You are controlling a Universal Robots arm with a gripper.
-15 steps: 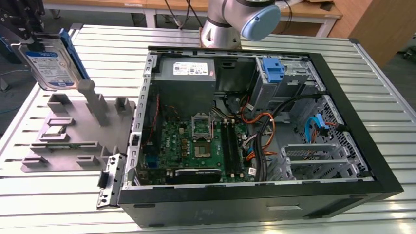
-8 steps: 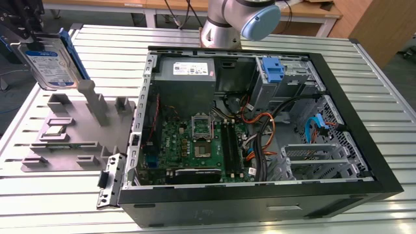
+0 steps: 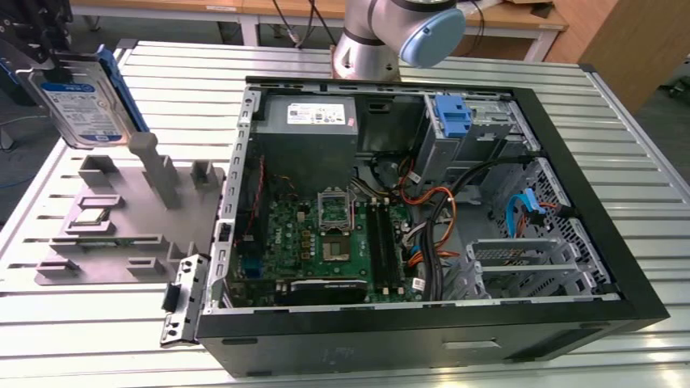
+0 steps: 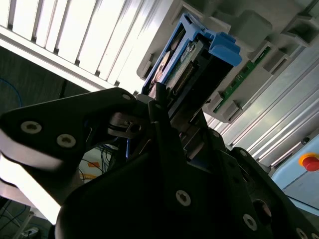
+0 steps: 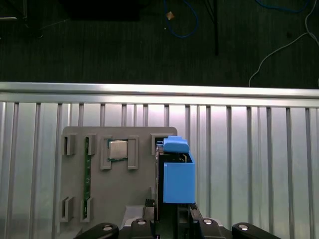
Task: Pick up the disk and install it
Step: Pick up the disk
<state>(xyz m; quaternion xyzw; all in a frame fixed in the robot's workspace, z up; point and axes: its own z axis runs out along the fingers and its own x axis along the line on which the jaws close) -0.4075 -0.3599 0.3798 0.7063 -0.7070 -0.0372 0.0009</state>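
The disk [image 3: 86,109], silver with a blue-and-white label and blue side rails, hangs upright in the air above the grey fixture plate [image 3: 108,230] at the exterior view's left. My gripper [image 3: 48,65] is shut on its upper end. In the second wrist view the dark fingers [image 4: 158,107] clamp the disk [image 4: 187,62], whose connector edge and blue rail point away from me. In the first wrist view the disk [image 5: 177,179] appears edge-on with its blue rail, above the fixture plate [image 5: 119,199], and the gripper [image 5: 169,221] grips it.
The open computer case [image 3: 603,267] lies on the slatted metal table [image 3: 97,323] with the motherboard [image 3: 323,242], a grey power supply [image 3: 313,117] and a blue latch [image 3: 455,113] at the drive bay. A processor chip [image 5: 117,149] and a memory stick [image 5: 86,174] sit in the plate.
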